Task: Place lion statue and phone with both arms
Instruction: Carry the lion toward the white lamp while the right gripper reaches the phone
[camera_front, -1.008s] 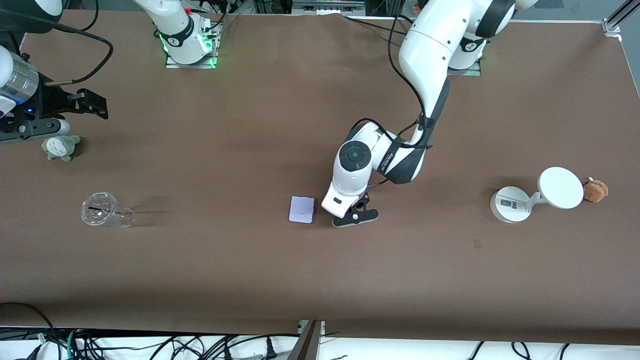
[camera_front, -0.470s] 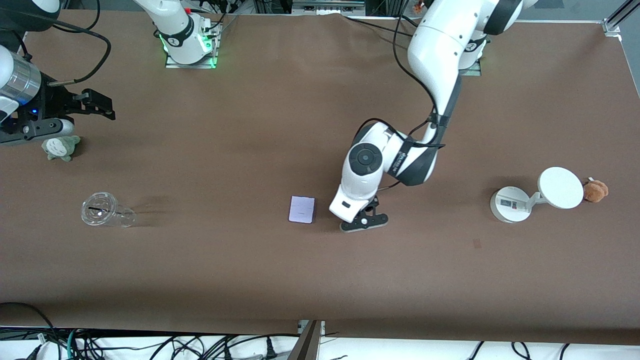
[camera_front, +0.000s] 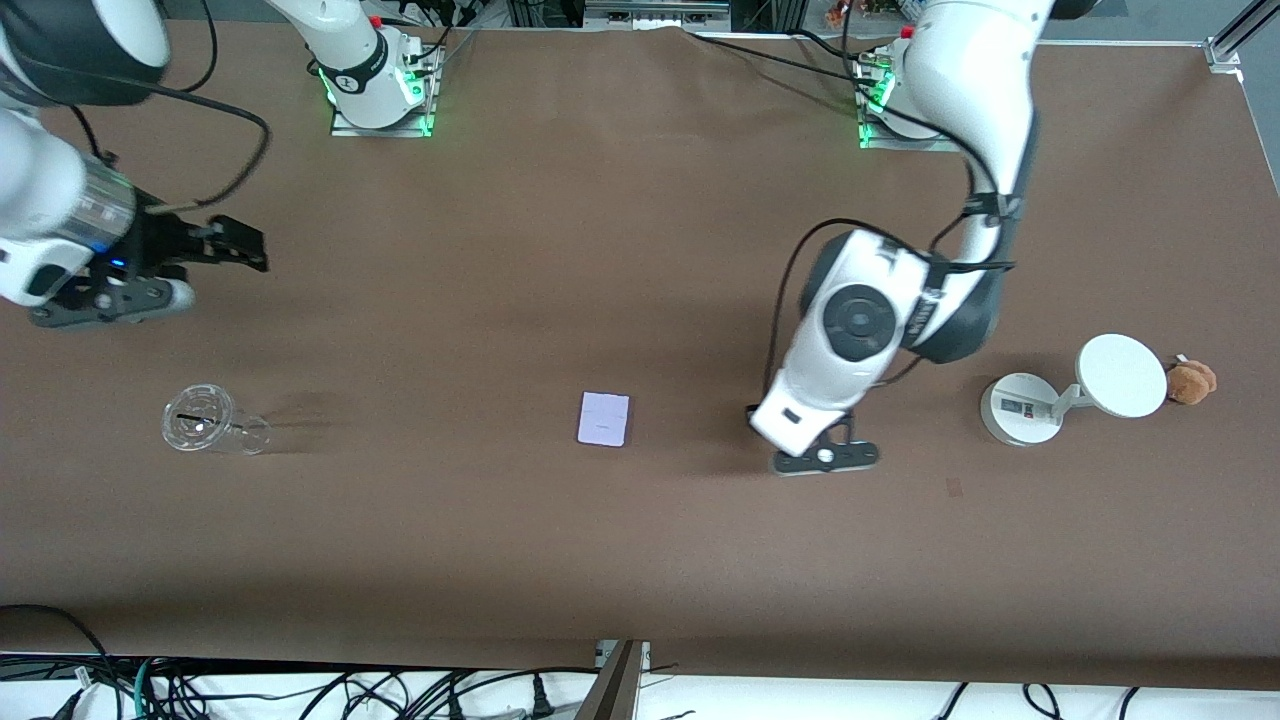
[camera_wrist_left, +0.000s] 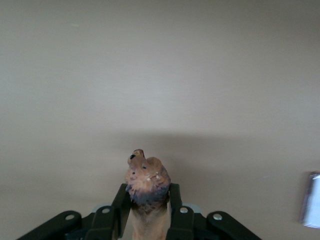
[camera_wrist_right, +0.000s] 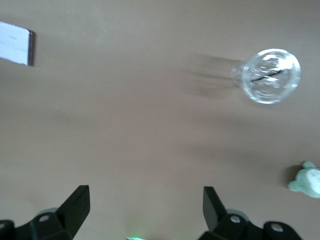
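Surface: a brown table (camera_front: 620, 560) ran under both arms, with cables hanging along its near edge.
Right gripper (camera_front: 240, 247): it hovered over bare table at the right arm's end, fingers spread wide apart and holding nothing; the right wrist view showed the two fingertips (camera_wrist_right: 80, 200) well apart.
Clear cup (camera_front: 205, 422): it stood upright near the right arm's end, nearer the camera than the right gripper.
Small green plush (camera_wrist_right: 306, 180): seen only in the right wrist view, at the frame's edge.
Phone (camera_front: 604, 418): it lay flat on the table about mid-length, alone, well apart from both grippers.
Left gripper (camera_front: 825, 457): it hung over bare table between the phone and the white stand, fingers clamped on the lion statue (camera_wrist_left: 146, 187).
White stand (camera_front: 1030, 405): it stood toward the left arm's end, disc raised.
Brown plush toy (camera_front: 1192, 381): it sat just beside the disc.
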